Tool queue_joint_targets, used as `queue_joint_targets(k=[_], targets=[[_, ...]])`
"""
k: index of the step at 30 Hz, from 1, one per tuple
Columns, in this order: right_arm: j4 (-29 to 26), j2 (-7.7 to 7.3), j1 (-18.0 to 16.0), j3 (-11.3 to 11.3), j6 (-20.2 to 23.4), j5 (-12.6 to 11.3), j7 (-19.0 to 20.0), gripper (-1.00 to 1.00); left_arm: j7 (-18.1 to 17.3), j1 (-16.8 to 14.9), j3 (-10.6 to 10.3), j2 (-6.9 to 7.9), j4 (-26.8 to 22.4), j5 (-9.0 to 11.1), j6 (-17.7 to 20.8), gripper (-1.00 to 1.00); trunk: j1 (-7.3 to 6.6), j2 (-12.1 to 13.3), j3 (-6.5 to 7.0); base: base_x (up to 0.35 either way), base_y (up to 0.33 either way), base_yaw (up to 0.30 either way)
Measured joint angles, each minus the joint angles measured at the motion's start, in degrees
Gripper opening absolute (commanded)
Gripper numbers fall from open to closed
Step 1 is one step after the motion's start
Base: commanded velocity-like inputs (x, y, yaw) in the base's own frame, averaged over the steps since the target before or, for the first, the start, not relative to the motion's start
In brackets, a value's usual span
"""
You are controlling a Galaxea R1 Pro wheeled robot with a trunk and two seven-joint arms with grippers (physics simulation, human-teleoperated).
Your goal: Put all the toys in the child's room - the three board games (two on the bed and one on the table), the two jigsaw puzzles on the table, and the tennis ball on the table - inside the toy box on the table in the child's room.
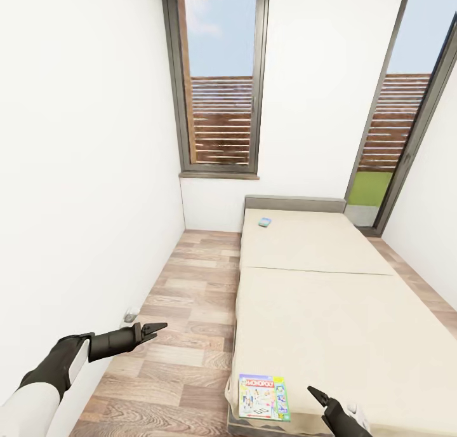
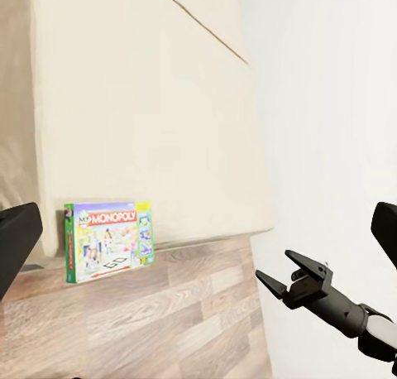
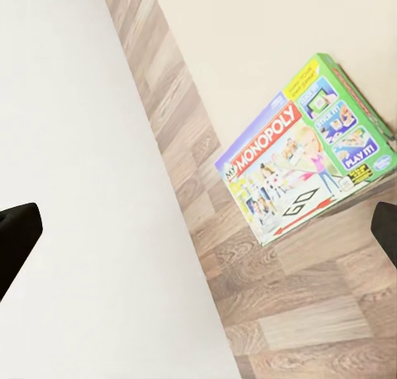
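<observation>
Monopoly box (image 1: 264, 397): lies flat on the near left corner of the bed (image 1: 330, 297), lower centre of the head view, its edge right at the mattress corner, so it looks reachable from the foot of the bed without leaning far over.

Blue board game (image 1: 264, 221): small, far up the mattress near the grey headboard (image 1: 295, 203), mid-frame; well apart from the Monopoly box, so it would likely call for a drive up the aisle.

Left gripper (image 1: 154, 328): lower left of the head view, hanging over the wood floor (image 1: 190, 310) with nothing between its fingers; the fingers are spread wide apart (the left wrist view catches only the dark finger edges at its sides).

Right gripper (image 1: 319, 396): bottom edge of the head view, just beside the Monopoly box and apart from it; empty, jaws spread wide in the right wrist view, probably lining up a grasp.

Open room: a strip of floor between the white wall (image 1: 82, 170) and the bed's left edge, narrow, so the left arm has little side clearance.

Progress: judged early, both bed games not yet lifted.
</observation>
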Motion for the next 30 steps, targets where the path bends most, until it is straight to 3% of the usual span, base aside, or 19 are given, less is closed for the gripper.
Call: queue_joint_targets(k=[11,25,30], targets=[[0.0,0.28,0.0,-0.2,0.2,-0.6,-0.3,1.00,0.0,0.0,0.0,-0.08,0.0,0.0,0.0,1.00,2.42,-4.4,-1.99,0.000,0.000,0.000],[0.1,0.78,0.0,-0.4,-0.1,-0.8,-0.5,1.00,-0.1,0.0,0.0,-0.09,0.0,0.0,0.0,1.00,2.43,-4.4,-1.99,0.000,0.000,0.000],[0.1,0.79,0.0,-0.4,-0.2,-0.9,-0.4,1.00,-0.1,0.0,0.0,-0.08,0.0,0.0,0.0,1.00,3.52,-6.4,-2.89,0.000,0.000,0.000]])
